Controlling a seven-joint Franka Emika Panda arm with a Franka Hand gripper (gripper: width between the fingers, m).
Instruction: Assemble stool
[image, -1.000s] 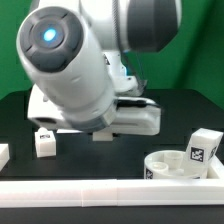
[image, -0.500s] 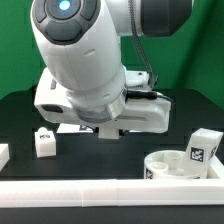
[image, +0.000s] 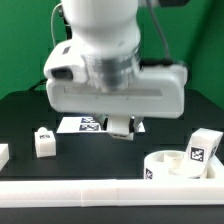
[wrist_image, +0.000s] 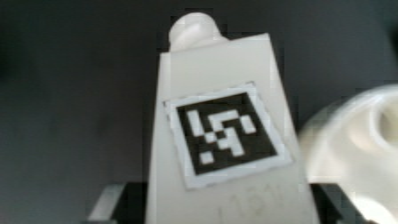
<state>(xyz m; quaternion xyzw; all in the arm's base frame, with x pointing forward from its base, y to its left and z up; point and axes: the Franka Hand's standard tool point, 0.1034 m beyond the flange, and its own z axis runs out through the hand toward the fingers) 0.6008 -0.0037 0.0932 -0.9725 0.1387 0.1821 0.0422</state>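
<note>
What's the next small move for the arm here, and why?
Probably carry the leg toward the seat on the exterior view's right. In the wrist view the leg fills the gap between the fingers of the gripper, so it looks gripped, while the seat sits apart from it near the front rail.

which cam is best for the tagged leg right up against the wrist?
Wrist view. The leg fills the frame, and its black-and-white tag faces the camera whole. In the exterior view the arm covers that spot. Only a small pale piece shows beneath it, too little to make out the leg or its tag.
</note>
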